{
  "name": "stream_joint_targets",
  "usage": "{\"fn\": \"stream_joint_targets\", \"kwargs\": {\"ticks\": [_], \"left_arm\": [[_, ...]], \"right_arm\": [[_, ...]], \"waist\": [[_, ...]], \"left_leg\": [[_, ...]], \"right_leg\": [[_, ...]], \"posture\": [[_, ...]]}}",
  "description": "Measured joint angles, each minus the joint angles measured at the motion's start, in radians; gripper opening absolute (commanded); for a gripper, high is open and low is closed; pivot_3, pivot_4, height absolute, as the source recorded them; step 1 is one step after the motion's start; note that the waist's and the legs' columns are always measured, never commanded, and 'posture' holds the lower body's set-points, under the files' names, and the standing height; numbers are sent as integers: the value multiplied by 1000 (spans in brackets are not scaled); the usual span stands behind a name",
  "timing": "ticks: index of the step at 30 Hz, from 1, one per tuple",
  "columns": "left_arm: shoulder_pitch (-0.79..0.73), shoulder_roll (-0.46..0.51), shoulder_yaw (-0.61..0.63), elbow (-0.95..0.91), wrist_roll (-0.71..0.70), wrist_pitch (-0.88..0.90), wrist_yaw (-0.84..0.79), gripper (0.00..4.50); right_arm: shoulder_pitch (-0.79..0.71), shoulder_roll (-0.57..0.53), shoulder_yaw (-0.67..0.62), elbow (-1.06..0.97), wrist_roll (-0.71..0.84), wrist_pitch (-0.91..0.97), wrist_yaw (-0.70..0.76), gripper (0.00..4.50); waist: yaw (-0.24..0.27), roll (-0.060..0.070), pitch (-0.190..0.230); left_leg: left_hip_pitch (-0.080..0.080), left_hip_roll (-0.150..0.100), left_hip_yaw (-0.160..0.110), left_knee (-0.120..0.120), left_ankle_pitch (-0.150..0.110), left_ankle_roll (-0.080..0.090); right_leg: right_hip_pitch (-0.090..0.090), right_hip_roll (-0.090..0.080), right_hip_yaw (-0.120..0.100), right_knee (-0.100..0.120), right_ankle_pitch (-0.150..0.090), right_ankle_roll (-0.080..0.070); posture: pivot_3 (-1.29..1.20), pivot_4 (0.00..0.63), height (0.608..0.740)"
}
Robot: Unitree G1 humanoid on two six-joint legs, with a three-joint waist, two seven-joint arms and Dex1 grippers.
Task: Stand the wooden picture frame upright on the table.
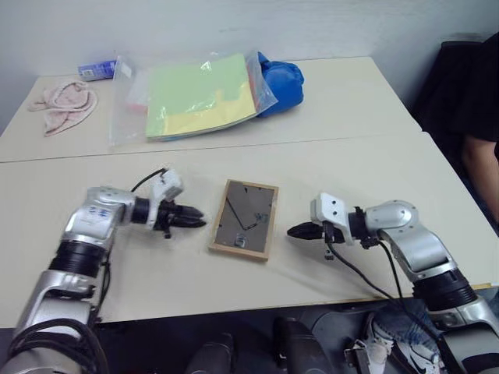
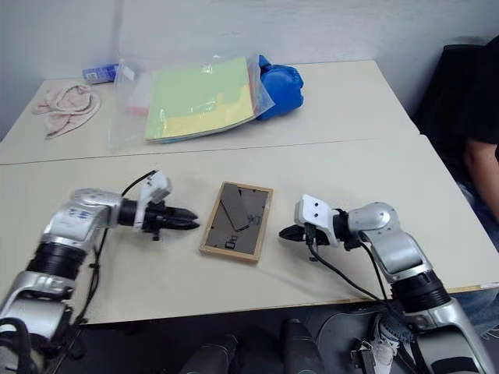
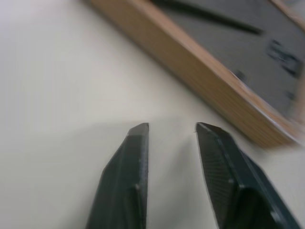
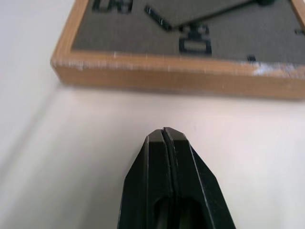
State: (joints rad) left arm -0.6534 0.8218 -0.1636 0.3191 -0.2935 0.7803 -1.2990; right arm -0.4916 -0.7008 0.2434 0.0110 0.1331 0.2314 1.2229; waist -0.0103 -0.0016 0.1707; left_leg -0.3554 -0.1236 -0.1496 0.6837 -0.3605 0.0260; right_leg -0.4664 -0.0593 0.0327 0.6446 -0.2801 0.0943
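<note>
The counter (image 1: pixel 366 167), two pale tops joined at a seam, stands against a plain wall; a person sits at its right end. On the far top lie a clear bag of green-yellow paper (image 1: pixel 195 97), a blue object (image 1: pixel 281 78) and a pink cloth (image 1: pixel 66 105).

The frame (image 1: pixel 244 218) lies face-down near the front edge, its dark back and stand uppermost, so it likely needs lifting by its edges. That would explain the grippers flanking it: left gripper (image 1: pixel 199 222) with fingers narrowly parted, right gripper (image 1: pixel 292 231) with fingers pressed together, neither touching.
</note>
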Motion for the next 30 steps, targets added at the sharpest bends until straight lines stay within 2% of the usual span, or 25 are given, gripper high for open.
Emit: {"fn": "stream_joint_targets", "kwargs": {"ticks": [2,4,6,10,19,23,30], "left_arm": [[-18,11,1,-4,-51,184,-15,3149],[-50,-24,-1,14,-89,325,-9,3827],[-85,-51,-4,32,-108,398,1,4468],[-147,-113,-19,87,-120,486,27,4491],[-188,-223,-78,86,-132,523,43,4491],[-194,-287,-77,98,-149,570,69,3594],[-193,-299,-79,135,-188,593,70,1333]], "right_arm": [[-2,-6,16,2,-17,-30,14,0],[-4,-1,41,2,-31,-60,25,0],[-5,4,61,1,-45,-84,29,0],[-12,53,81,2,-84,-107,4,0],[-42,118,107,33,-127,-122,-21,0],[-47,128,107,39,-130,-119,-31,0],[-34,124,97,34,-121,-120,-46,0]], "waist": [[6,0,0],[17,0,0],[23,-1,0],[25,-1,-1],[33,-1,-3],[34,-1,-3],[16,-2,-3]], "left_leg": [[0,0,0,1,0,0],[0,-2,-3,3,0,0],[0,-2,-2,4,0,0],[1,-2,-2,4,0,0],[2,-3,-2,5,0,0],[1,-3,-2,6,0,0],[0,-2,-3,6,0,0]], "right_leg": [[1,0,0,0,0,0],[2,-1,-2,0,0,0],[2,-1,-2,0,0,0],[2,-1,-1,0,0,0],[4,-2,-2,0,0,0],[4,-2,-2,0,0,0],[2,-1,-2,1,0,0]], "posture": [[0,150,740],[0,150,740],[0,150,740],[0,150,740],[0,150,740],[0,150,740],[0,150,740]]}}
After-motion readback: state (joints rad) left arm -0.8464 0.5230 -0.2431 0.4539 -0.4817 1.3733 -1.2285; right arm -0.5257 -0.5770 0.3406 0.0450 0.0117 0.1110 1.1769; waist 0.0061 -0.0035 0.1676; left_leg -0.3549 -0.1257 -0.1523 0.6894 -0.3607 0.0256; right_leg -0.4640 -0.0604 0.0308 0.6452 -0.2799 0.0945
